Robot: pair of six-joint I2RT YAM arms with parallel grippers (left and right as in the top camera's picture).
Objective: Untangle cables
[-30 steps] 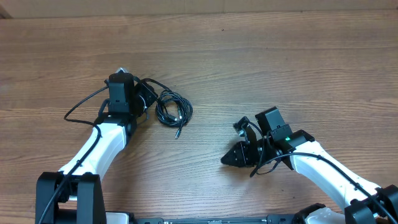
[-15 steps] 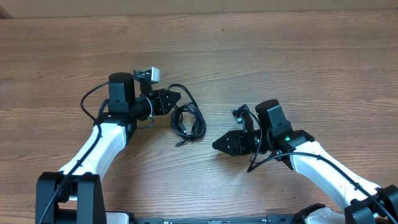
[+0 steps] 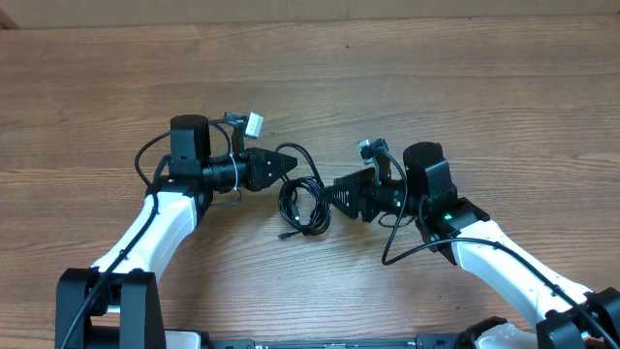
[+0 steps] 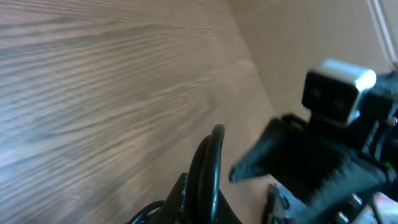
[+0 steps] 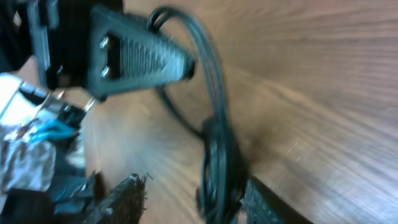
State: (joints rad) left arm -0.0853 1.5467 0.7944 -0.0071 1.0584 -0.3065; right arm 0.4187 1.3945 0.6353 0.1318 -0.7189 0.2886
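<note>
The table (image 3: 436,78) is matt, grained wood. The cables (image 3: 302,206) look smooth and faintly glossy. The left gripper (image 3: 289,161) is ribbed matt black plastic.

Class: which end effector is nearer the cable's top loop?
Left. The left end effector is shut on the loop. The right end effector, open, sits lower down, at the right side of the coil.

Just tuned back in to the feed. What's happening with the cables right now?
The left gripper is shut on a loop of the cable bundle, which sits coiled between the two arms. The right gripper is at the bundle's other side with its jaws open. In its wrist view, the cords run between its fingers but are not clamped. The bundle is not yet untangled.
</note>
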